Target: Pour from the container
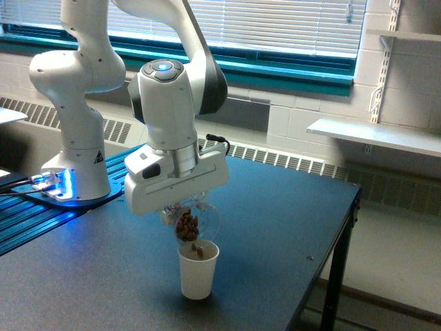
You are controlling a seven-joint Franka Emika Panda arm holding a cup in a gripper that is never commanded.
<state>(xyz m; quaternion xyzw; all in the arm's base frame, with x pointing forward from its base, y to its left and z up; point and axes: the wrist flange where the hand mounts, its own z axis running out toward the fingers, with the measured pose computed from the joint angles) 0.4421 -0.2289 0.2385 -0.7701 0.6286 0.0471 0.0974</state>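
The container [191,222], a small clear rounded jar with brown nut-like pieces inside, hangs tipped mouth-down under the white hand of the arm. My gripper [185,212] is shut on the container; its fingers are mostly hidden behind the hand's body. Directly below stands a white paper cup [198,270] on the dark table [275,221]. A few brown pieces are dropping from the jar's mouth into the cup, just above its rim.
The arm's white base [76,165] with a blue light stands at the exterior view's left on a ribbed blue-lit strip. The table's edge runs down the exterior view's right side. A white wall shelf [375,134] and a window with blinds lie behind.
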